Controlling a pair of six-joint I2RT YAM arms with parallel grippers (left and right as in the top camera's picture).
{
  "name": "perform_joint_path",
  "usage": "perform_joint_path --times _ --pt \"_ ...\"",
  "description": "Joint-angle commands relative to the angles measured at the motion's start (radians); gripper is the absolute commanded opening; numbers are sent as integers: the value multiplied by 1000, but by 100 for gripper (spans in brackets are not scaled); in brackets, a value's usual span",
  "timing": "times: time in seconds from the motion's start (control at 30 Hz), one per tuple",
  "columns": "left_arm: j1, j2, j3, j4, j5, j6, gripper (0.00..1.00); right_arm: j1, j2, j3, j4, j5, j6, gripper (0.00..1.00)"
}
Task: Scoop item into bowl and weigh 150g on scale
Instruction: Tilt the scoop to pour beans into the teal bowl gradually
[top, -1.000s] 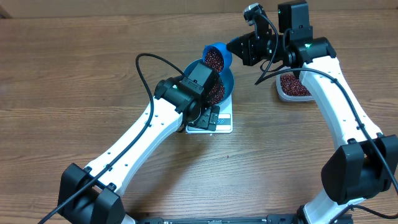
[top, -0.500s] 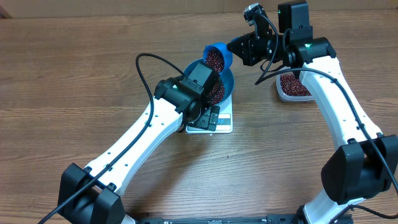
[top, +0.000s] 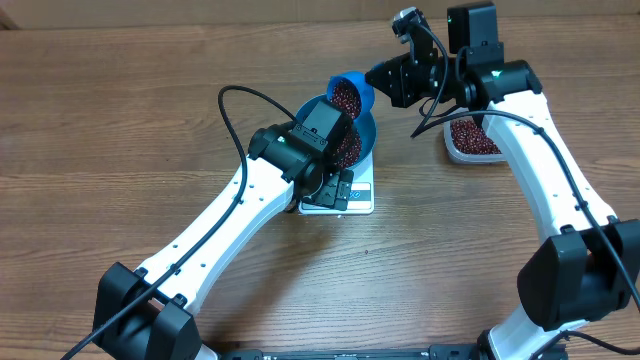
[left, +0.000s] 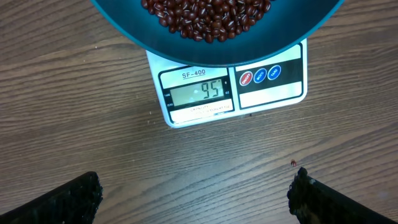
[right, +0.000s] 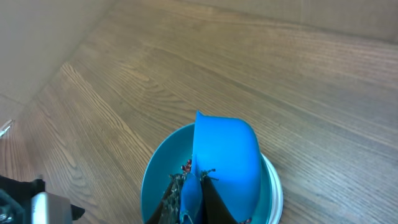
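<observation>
Right jaws clamped on scoop (top: 348, 92), tipped over bowl's (top: 368, 135) 12 o'clock rim. Left jaws apart above scale (left: 273, 87), arm half-hiding bowl.

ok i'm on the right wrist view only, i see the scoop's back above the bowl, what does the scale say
observer: the scale display reads 95 in the left wrist view.
operator: is the scoop loaded
observer: yes, overhead shows the scoop holding beans, tilted over the bowl.
operator: where's the left hand
observer: the left hand hangs open by the scale's display edge, holding nothing.
</observation>
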Motion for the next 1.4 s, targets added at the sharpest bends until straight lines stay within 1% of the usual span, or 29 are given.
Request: perform_joint_path --times 0.0,0.1,0.17,0.33,0.43,1.37 --pt "-6 2 -5 1 4 -6 99 1 -76 36 18 -8 -11 4" --pt "-6 2 -5 1 4 -6 100 2 -80 36 -2 13 -60 4" --pt "-6 2 -5 1 4 -6 100 3 -80 36 -2 16 -63 4" --pt "-6 2 -5 1 4 -6 100 32 -80 36 -5 22 -197 4" --pt "-6 2 -5 1 4 -6 100 51 -80 36 -5 88 -200 4" --pt "-6 2 -5 1 4 -6 100 59 -80 36 -20 86 -210 4"
